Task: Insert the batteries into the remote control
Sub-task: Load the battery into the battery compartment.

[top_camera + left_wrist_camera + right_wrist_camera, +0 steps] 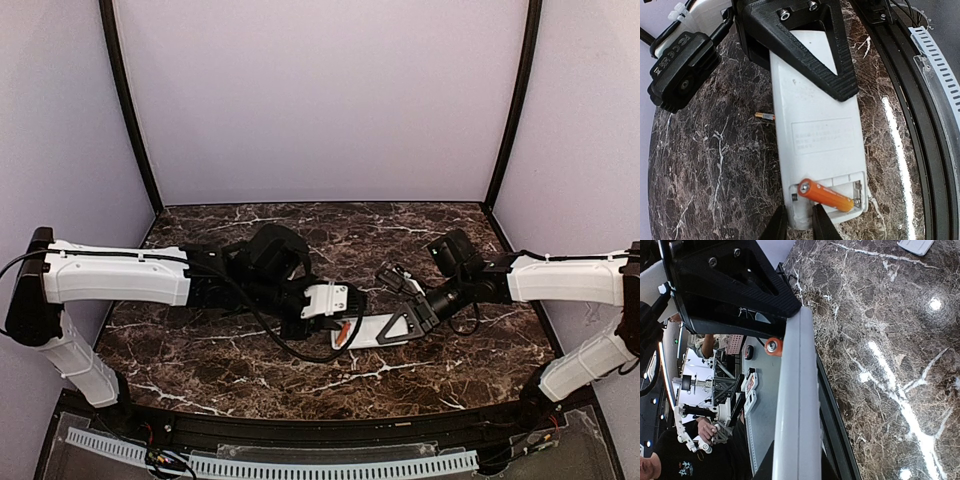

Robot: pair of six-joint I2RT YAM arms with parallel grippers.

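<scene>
The remote control [815, 130] is held back up with its battery bay open at the near end. An orange-red battery [827, 196] rests slanted in the bay, one end raised. My right gripper [402, 324] is shut on the remote's far half, with one black finger [825, 60] across its back. In the right wrist view the remote [796, 405] shows edge-on between the jaws of my right gripper [797, 467]. My left gripper [799, 228] is slightly open over the remote's near corner, just below the battery, holding nothing. A second small battery [765, 116] lies on the table left of the remote.
The dark marble table [250, 370] lies below the work. A small white flat piece [915, 245] lies far off on the table. The black front rail [910, 100] and a white slotted cable duct [940, 60] run along the near edge, close to the remote.
</scene>
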